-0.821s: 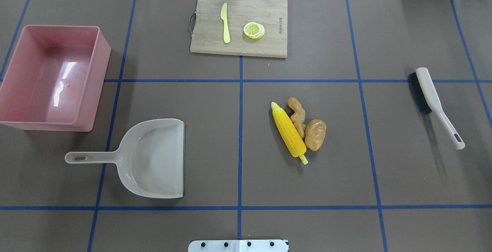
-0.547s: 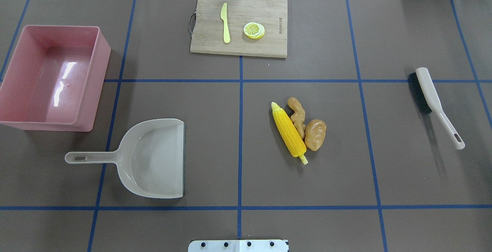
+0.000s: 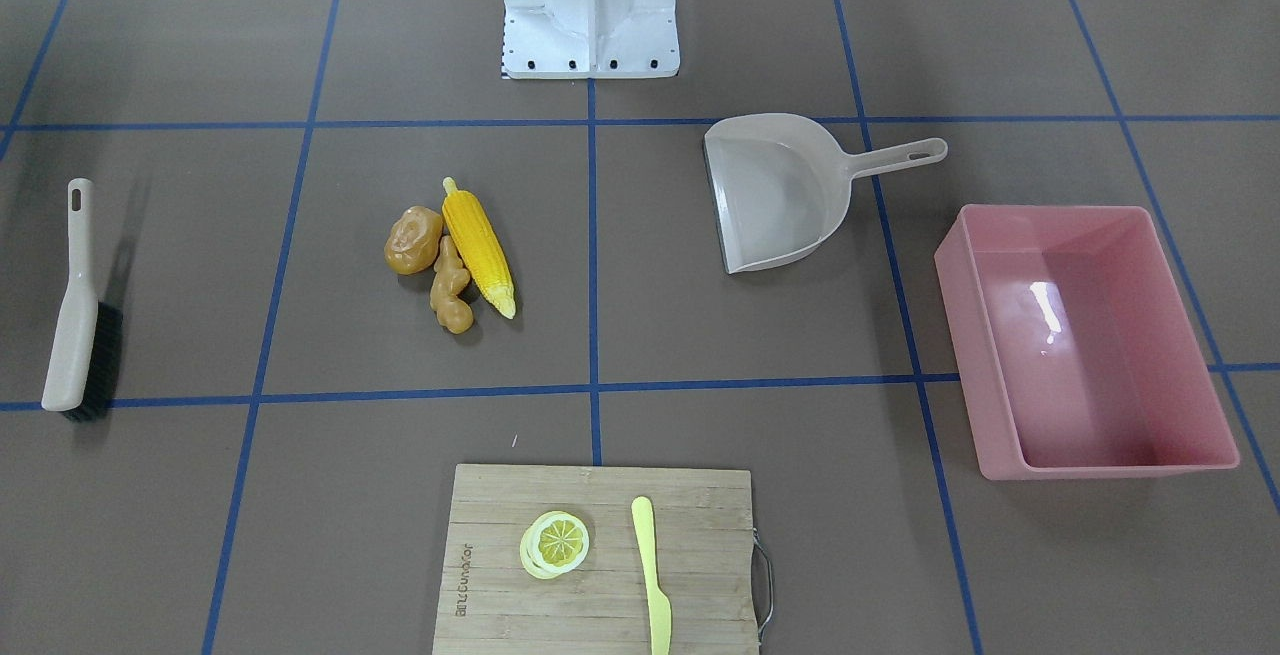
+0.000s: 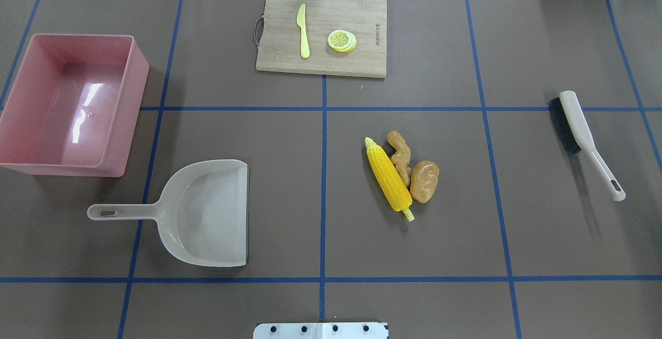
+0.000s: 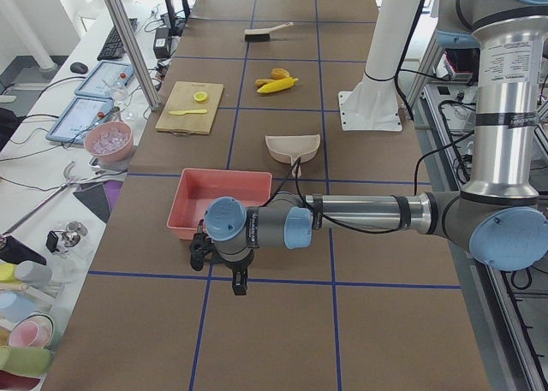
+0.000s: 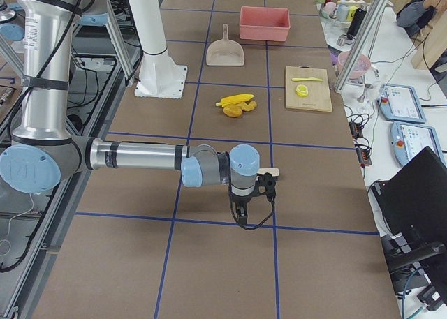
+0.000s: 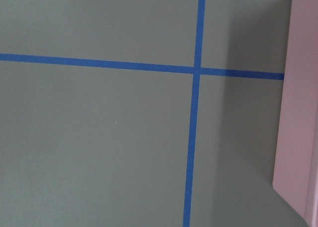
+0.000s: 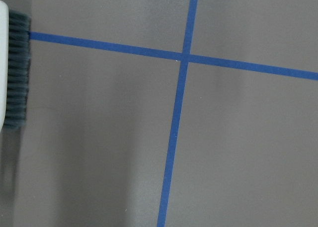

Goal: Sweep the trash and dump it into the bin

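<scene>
The trash lies together right of the table's centre: a yellow corn cob [image 4: 388, 178] [image 3: 478, 245], a tan ginger root [image 4: 401, 155] [image 3: 450, 295] and a brown potato [image 4: 425, 181] [image 3: 412, 240]. The pink bin [image 4: 137, 101] [image 3: 1130, 468] stands empty at the far left. My left gripper [image 5: 239, 281] hangs beside the bin's outer end, whose wall [image 7: 298, 113] fills the left wrist view's right edge. My right gripper [image 6: 241, 213] hangs near the brush [image 4: 579, 124], whose bristles [image 8: 17, 70] show in the right wrist view. Both grippers are open.
A beige dustpan [image 4: 207, 215] [image 3: 775, 195] lies in front of the bin, its mouth toward the trash. At the far edge, a wooden cutting board [image 4: 362, 13] carries a yellow knife [image 4: 303, 31] and lemon slices [image 4: 342, 40]. Blue tape lines grid the brown table.
</scene>
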Controlling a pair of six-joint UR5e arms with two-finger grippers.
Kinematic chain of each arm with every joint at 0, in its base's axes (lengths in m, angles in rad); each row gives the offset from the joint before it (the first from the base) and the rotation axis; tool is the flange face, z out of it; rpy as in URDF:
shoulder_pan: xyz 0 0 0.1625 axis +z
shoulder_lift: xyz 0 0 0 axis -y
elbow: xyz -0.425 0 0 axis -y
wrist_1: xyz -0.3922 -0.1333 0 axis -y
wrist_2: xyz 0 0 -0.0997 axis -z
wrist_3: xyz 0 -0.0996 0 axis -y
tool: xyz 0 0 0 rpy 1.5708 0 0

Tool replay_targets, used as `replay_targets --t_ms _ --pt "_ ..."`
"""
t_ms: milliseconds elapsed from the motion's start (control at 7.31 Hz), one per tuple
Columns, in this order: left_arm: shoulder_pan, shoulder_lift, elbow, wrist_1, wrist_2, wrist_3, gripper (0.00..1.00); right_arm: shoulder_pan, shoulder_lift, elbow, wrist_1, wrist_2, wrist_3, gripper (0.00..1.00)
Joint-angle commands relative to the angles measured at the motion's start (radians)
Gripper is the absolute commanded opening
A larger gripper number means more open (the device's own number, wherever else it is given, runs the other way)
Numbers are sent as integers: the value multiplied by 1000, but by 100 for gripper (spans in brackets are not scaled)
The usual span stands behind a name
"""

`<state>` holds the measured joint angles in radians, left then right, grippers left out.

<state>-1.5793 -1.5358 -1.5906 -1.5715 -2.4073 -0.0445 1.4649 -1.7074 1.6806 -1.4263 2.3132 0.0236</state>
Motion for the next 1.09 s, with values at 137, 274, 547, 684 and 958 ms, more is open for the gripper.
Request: replay_targets --t_ms 137,274,547,684,958 --pt "-1 -1 -8 1 0 0 99 0 -3 7 0 0 1 100" --pt "-2 0 -9 1 0 0 99 0 -3 8 0 3 -1 100" --pt "-5 25 -35 -1 0 0 99 2 -8 19 -3 56 4 100" --pt "-5 32 -57 -1 0 -1 99 29 -15 37 -13 104 6 100" --pt "-2 31 -58 -1 0 -1 99 32 -148 167 -11 104 74 100"
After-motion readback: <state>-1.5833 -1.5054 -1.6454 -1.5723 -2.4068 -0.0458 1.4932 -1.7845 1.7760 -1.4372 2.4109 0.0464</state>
